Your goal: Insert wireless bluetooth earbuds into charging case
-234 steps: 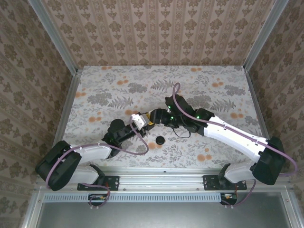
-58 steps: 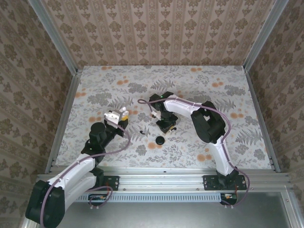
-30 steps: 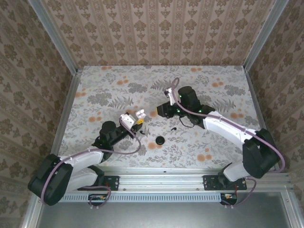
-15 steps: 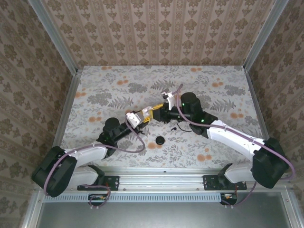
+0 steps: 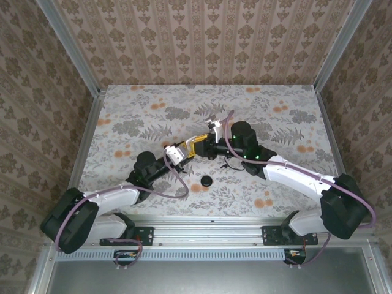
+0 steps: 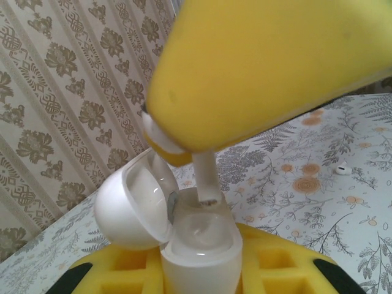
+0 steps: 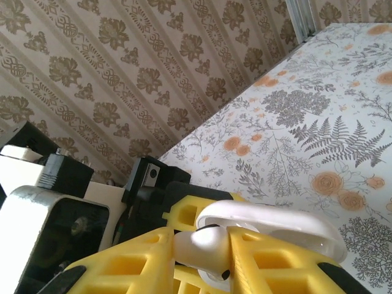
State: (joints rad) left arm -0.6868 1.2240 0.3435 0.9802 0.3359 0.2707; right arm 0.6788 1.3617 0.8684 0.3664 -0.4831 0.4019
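L gripper [image 5: 182,154] is clamped on the charging case [image 6: 199,248], held upright a bit left of table centre, its lid [image 6: 131,211] swung open toward 9 o'clock in the left wrist view. R gripper [image 5: 195,146], at 2 o'clock of it, is clamped on one earbud [image 7: 197,246], w/ stem [image 6: 205,180] pointing down and its tip at the case's open mouth. On the table [image 5: 275,104] a second earbud [image 6: 342,169] lies well apart, at 3 o'clock of the case. Black disc [image 5: 207,180] sits near, at 5 o'clock.
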